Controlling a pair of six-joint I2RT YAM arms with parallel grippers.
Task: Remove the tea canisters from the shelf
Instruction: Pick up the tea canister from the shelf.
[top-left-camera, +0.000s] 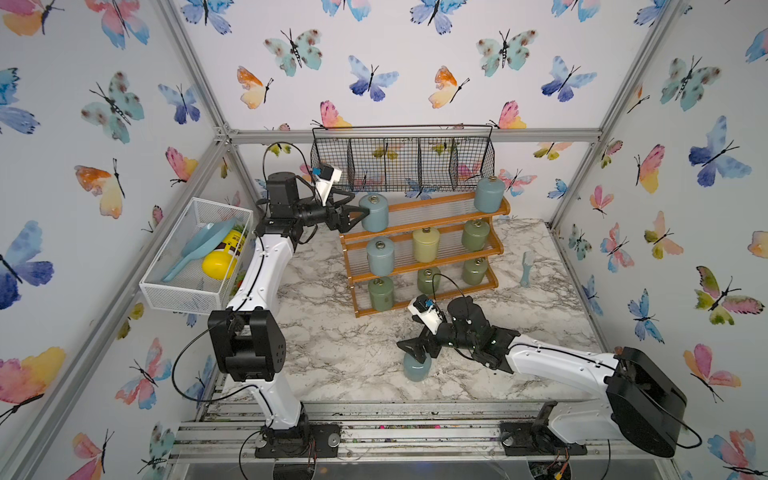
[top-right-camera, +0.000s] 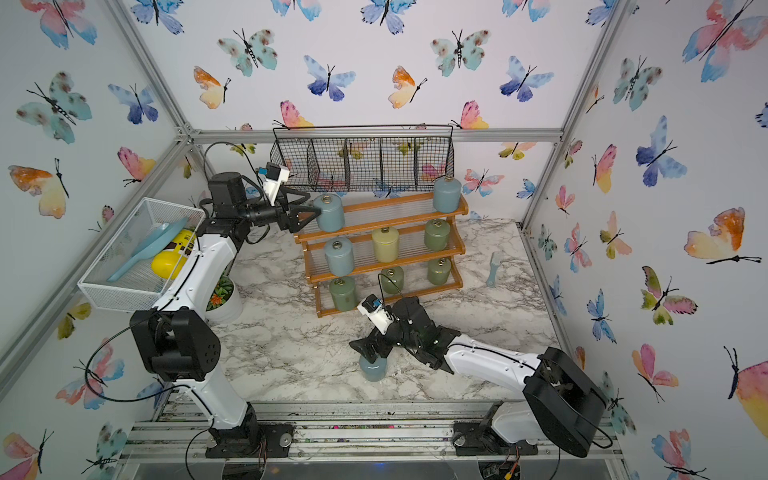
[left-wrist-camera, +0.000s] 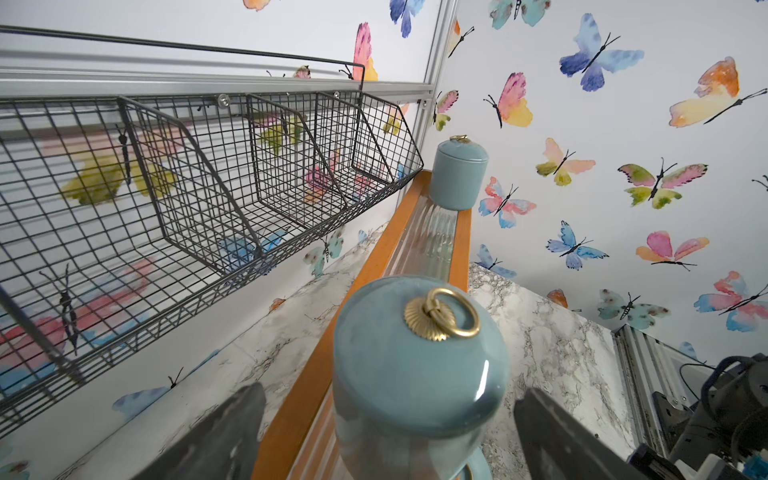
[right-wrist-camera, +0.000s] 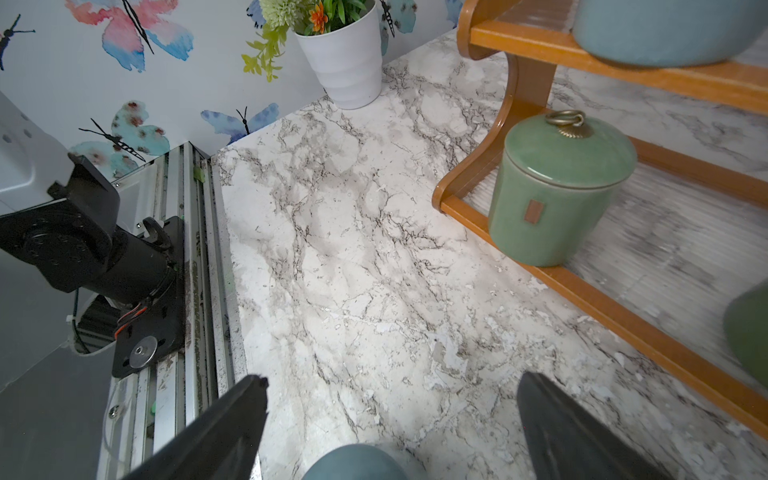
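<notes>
Green canister (right-wrist-camera: 557, 195), brown tag (right-wrist-camera: 531, 211) — right-wrist view only; left fingers (left-wrist-camera: 224, 436), right fingers (right-wrist-camera: 224, 428) wide.

The canisters (left-wrist-camera: 419, 374) are smooth and glossy, glazed like ceramic, with gold-coloured metal ring pulls (left-wrist-camera: 451, 313). The shelf (right-wrist-camera: 540, 48) is smooth, varnished orange-brown wood. Its panels (left-wrist-camera: 432, 237) are clear and ribbed. The tabletop (right-wrist-camera: 353, 249) has a matt marble-print surface, chipped and flaking toward its front edge. The black basket (left-wrist-camera: 187, 174) is thin metal wire and the white basket (top-left-camera: 183, 297) is fine mesh. The pot (right-wrist-camera: 345, 62) looks like smooth white plastic. The rails (right-wrist-camera: 199, 270) are dull, grimy metal.
</notes>
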